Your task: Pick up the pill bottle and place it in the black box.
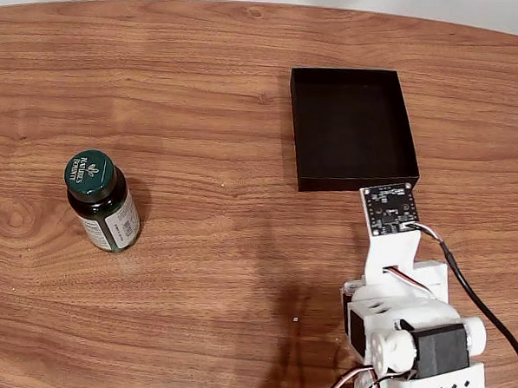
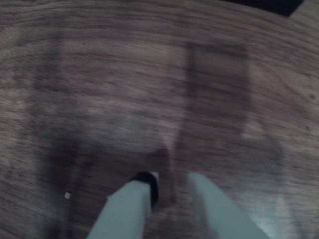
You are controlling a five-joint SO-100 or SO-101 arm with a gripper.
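Jaws (image 2: 172, 191) show at the 6 o'clock edge of the blurred wrist view as two pale fingers (image 2: 124, 209) with only a narrow gap between them, nothing held, one tipped with a dark pad. They hang over bare wood grain, and a sliver of dark shape sits at the 1 o'clock corner of that view (too smeared to name with certainty).

In the fixed view the white arm (image 1: 408, 332) fills the 5 o'clock corner, its small black circuit board (image 1: 389, 208) just beside the near wall of the black box (image 1: 351, 177). That box lies open at about 1 o'clock from the picture's centre, flat on the tabletop (image 1: 220, 270).

The pill bottle (image 1: 102, 201) stands upright at 9 o'clock, well apart from both the arm and the box, its green cap printed in white and its pale label facing toward 5 o'clock. From the arm, the bottle lies at roughly 10 o'clock, across a wide stretch of bare wood, untouched by the jaws.
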